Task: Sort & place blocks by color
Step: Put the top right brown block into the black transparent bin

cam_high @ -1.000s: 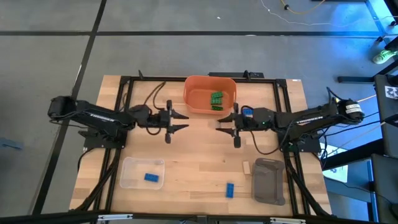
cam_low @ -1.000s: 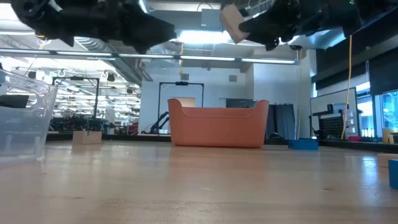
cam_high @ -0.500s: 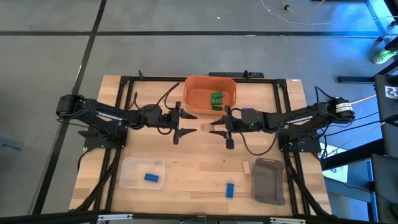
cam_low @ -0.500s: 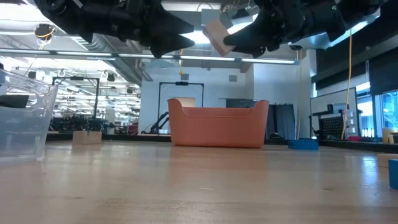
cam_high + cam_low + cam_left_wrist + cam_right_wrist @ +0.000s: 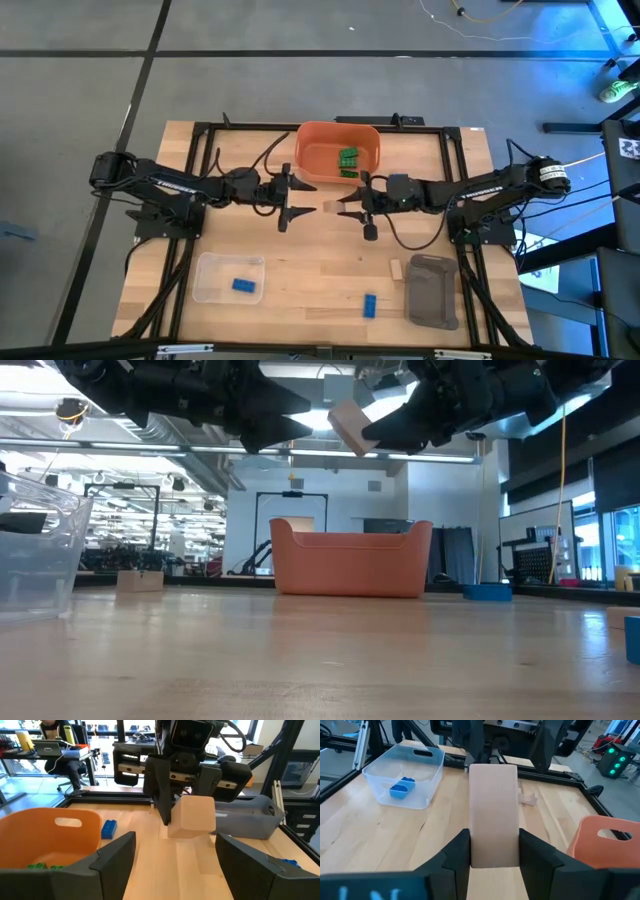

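Above the middle of the wooden table, just in front of the orange bin: right gripper, fingers pressed against the two sides of a tan block, held well clear of the tabletop (in the low view it hangs tilted, high over the bin's rim). Facing it tip to tip, the left gripper, fingers spread wide and empty, the tan block just beyond the fingertips and not touched by them. From the left wrist view, the tan block sits between the opposing dark fingers, framed by the left arm's own open fingers. From the right wrist view, the block stands pinched between two dark fingers. Inside the orange bin, green blocks clustered toward its right half. In the clear tray near the front left, one blue block. On the bare table near the front, a second blue block, just left of the grey tray. Beside the grey tray's upper left corner, a small tan block flat on the wood. Another blue block on the table next to the orange bin, seen from the left wrist view.
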Controlling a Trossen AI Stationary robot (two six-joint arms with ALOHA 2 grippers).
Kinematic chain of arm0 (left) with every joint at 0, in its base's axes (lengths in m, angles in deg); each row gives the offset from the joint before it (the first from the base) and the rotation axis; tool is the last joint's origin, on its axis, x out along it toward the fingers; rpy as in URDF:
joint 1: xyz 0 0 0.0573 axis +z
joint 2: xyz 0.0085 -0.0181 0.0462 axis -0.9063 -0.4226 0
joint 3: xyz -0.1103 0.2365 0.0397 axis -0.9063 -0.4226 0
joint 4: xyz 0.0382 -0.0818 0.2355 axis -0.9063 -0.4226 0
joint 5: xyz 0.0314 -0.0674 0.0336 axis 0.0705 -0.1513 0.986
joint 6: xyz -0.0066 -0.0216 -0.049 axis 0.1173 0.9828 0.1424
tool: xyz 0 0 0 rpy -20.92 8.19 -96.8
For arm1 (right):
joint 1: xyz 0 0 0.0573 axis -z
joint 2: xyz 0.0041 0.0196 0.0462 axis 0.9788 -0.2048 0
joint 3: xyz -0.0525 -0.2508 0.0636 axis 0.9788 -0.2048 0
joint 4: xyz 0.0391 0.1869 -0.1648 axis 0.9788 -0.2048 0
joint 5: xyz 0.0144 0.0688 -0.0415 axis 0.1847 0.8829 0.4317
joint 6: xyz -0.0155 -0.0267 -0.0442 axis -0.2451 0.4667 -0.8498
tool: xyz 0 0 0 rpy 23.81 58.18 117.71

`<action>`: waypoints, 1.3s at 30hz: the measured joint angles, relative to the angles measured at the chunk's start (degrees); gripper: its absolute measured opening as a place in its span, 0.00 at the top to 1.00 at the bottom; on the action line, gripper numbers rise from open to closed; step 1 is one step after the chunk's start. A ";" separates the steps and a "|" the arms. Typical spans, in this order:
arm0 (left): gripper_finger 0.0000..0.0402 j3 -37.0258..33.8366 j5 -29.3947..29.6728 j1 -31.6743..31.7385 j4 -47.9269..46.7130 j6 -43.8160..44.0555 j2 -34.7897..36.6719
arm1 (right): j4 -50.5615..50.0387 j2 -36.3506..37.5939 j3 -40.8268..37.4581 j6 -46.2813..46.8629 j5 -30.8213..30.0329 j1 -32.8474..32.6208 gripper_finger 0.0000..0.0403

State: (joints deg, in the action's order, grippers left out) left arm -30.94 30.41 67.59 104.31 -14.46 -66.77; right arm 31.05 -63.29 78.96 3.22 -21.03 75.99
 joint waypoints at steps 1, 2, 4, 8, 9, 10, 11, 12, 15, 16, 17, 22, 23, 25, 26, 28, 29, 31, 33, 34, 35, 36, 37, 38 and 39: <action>0.33 0.00 -0.01 0.00 0.01 -0.01 0.00 | 0.00 0.00 0.00 0.00 0.02 0.00 0.67; 0.33 0.00 -0.03 0.00 -0.02 -0.01 0.00 | 0.00 0.00 0.00 0.00 0.02 0.00 0.67; 0.33 0.00 0.00 0.00 0.04 -0.43 0.00 | 0.00 0.00 0.00 -0.06 0.02 0.00 0.67; 0.33 0.00 0.28 0.00 1.05 -0.90 0.00 | 0.06 0.00 0.00 -0.22 0.02 0.00 0.67; 0.33 0.00 0.28 0.00 1.14 -0.61 0.00 | 0.13 0.00 0.00 -0.22 0.02 0.00 0.67; 0.33 0.00 0.28 0.00 1.10 -0.41 0.00 | 0.26 0.00 0.00 -0.26 0.02 0.00 0.67; 0.33 0.00 0.28 -0.06 1.11 -0.17 0.00 | 0.42 0.00 0.00 -0.44 0.02 0.00 0.67; 0.33 0.00 0.28 -0.18 1.18 -0.07 0.00 | 0.47 0.00 0.00 -0.70 -0.03 0.00 0.67; 0.33 0.31 0.45 -0.71 2.33 -0.07 -1.48 | 0.52 0.00 0.00 -0.85 -0.32 0.00 0.67; 0.33 0.83 0.71 -0.87 2.20 -0.07 -2.21 | 0.75 0.00 0.00 -1.03 -0.35 0.00 0.67; 0.33 1.70 1.27 -1.02 2.17 -0.07 -3.13 | 1.07 0.00 0.00 -1.11 -0.37 0.00 0.67; 0.33 6.85 3.98 -1.74 1.92 -0.48 -8.91 | 0.32 -0.11 -0.02 -1.14 -0.61 0.04 0.67; 0.33 7.42 4.02 -1.68 1.92 -0.50 -9.48 | 0.11 0.06 -0.02 -1.05 -0.87 0.04 0.67; 0.33 8.04 4.26 -1.64 1.48 -0.49 -9.81 | 0.04 0.07 0.07 0.04 -0.85 0.07 0.67; 0.33 8.28 3.96 -1.64 0.64 -0.49 -9.81 | -0.11 0.07 0.07 0.18 -0.80 0.04 0.67; 0.33 8.55 3.77 -1.64 -1.33 -0.49 -9.79 | -0.10 0.07 0.07 0.21 -0.60 0.02 0.67; 0.33 8.52 3.83 -1.64 -1.71 -0.47 -9.80 | -0.09 0.07 0.07 0.23 -0.62 0.02 0.67; 0.34 8.52 3.87 -1.62 -1.28 -0.52 -9.81 | 0.05 0.07 0.07 0.37 -0.61 0.04 0.67; 0.35 8.52 3.82 -1.62 -1.00 -0.55 -9.81 | 0.20 0.07 0.07 0.77 -0.61 0.02 0.67; 0.35 8.52 4.16 -1.64 -1.11 -0.53 -9.81 | 0.20 0.05 0.07 1.27 -0.61 0.02 0.67; 0.36 8.52 4.52 -1.64 -1.13 -0.55 -9.81 | 0.24 0.04 0.07 1.48 -0.67 0.04 0.67; 0.37 8.52 4.71 -1.64 -1.11 -0.53 -9.81 | 0.31 0.04 0.07 1.47 -0.73 0.07 0.67; 0.37 8.52 4.67 -1.64 -1.13 -0.51 -9.81 | 0.33 0.04 0.07 1.49 -0.81 0.07 0.67; 0.38 8.52 4.63 -1.64 -1.13 -0.52 -9.81 | 0.32 0.04 0.07 1.50 -0.81 0.07 0.67; 0.39 8.52 4.62 -1.66 -1.13 -0.53 -9.81 | 0.34 0.03 0.07 1.52 -0.79 0.07 0.67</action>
State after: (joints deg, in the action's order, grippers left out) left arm -22.42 35.03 65.93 103.18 -14.99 -76.58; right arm 31.38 -63.26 79.02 4.74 -21.83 76.05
